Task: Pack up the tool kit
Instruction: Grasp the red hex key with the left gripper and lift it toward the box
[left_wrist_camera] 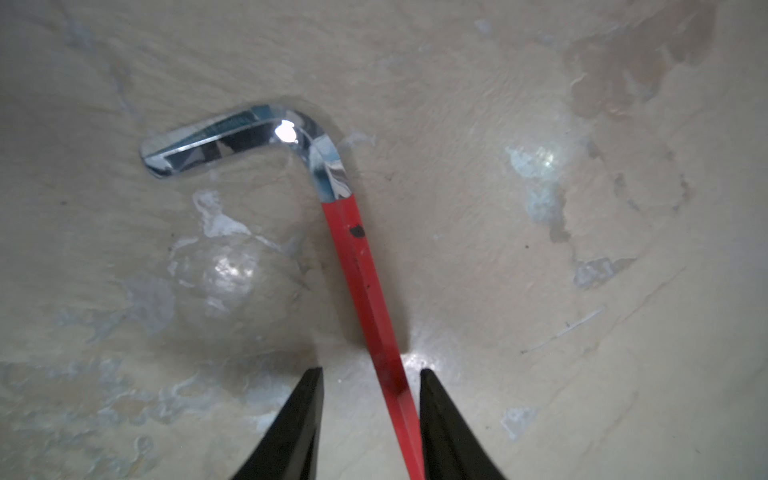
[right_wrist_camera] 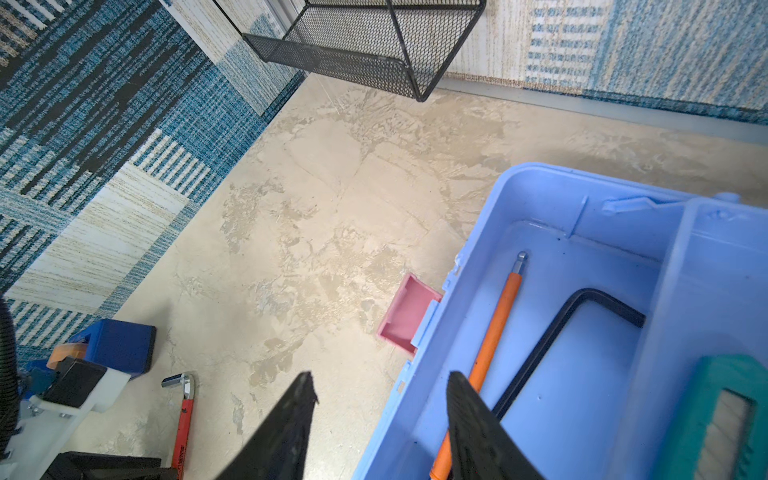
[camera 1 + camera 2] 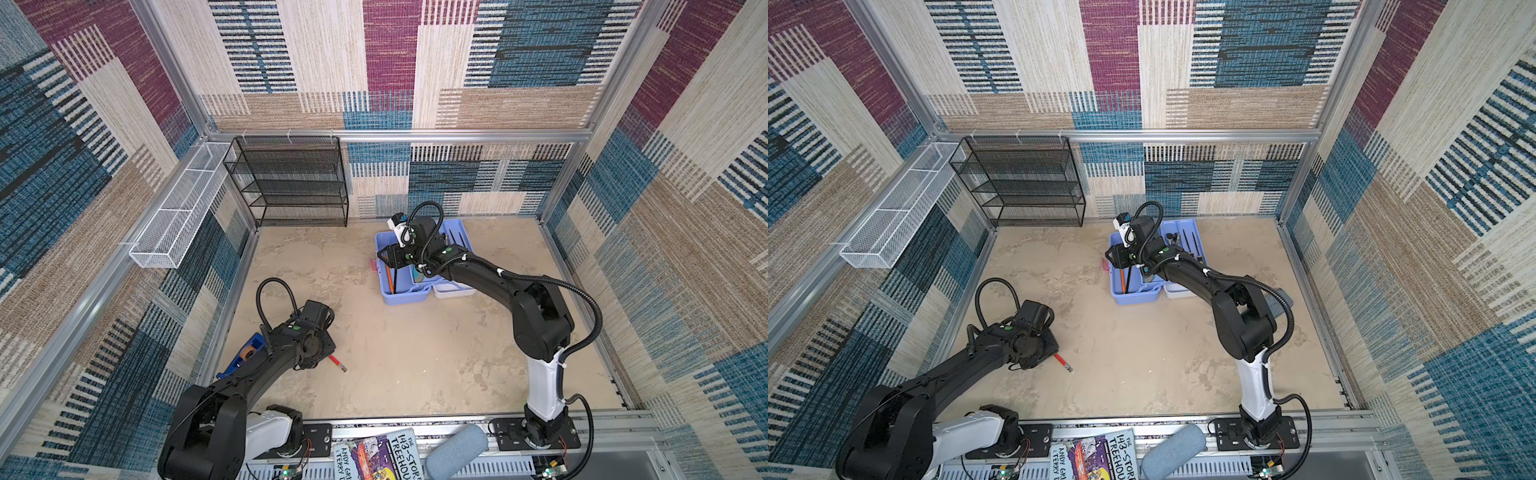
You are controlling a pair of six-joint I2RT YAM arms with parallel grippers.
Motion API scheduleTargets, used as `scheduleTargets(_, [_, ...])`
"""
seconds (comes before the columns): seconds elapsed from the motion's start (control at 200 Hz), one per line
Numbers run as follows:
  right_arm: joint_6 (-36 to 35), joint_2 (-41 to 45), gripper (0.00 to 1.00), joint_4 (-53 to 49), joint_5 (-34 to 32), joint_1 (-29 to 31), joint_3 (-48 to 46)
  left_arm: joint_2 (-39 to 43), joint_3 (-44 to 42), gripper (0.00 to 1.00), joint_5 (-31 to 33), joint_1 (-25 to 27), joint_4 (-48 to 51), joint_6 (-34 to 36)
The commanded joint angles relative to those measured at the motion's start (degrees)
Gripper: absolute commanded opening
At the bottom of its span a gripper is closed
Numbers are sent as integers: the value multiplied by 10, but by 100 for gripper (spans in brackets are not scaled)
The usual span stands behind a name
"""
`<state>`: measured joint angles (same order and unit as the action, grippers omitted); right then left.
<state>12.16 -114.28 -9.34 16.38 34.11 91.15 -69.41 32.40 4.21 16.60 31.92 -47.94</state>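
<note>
Seen from the front of the cell, with twelve o'clock at the back wall. The tool kit [image 3: 399,297], a lavender-blue box standing open, sits at twelve o'clock on the beige worktop [image 3: 415,374]. Its white lid [image 3: 453,291] lies at the box's four o'clock side and its pink latch [image 2: 409,316] juts from the nine o'clock wall. An orange hex key [image 2: 494,328] and a black hex key [image 2: 582,297] lie side by side on the floor of the base.

The right gripper [image 2: 380,376] hangs above the box's nine o'clock rim. Its fingers are spread and hold nothing, one over the bare worktop and one over the base.

A red hex key [image 1: 365,282] lies flat at eight o'clock, apart from the kit. The left gripper [image 1: 370,374] is down over its red shank with the fingers parted, not clamped. The shank runs between them, close against one finger, with a clear gap to the other. A dark blue tape dispenser [image 3: 247,353] stands at this gripper's nine o'clock.
</note>
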Motion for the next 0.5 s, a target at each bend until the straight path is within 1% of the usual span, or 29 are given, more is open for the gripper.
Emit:
scheduleTargets(0.0, [0,11,54,13,-3,0,-11,-5,0,42,1,0,-6,29])
scheduleTargets(0.185, [3,19,55,21,-8,-1,-25,-5,-9,41,10,3,-5,33])
scheduleTargets(0.386, [5,23,55,22,-10,-3,-32,-39,8,39,3,4,-7,48])
scheduleTargets(0.431, [4,25,55,21,-13,-2,-34,-44,9,38,0,5,-11,48])
scheduleTargets(0.491, [2,29,55,20,-16,-4,-36,-48,9,32,-6,6,-20,49])
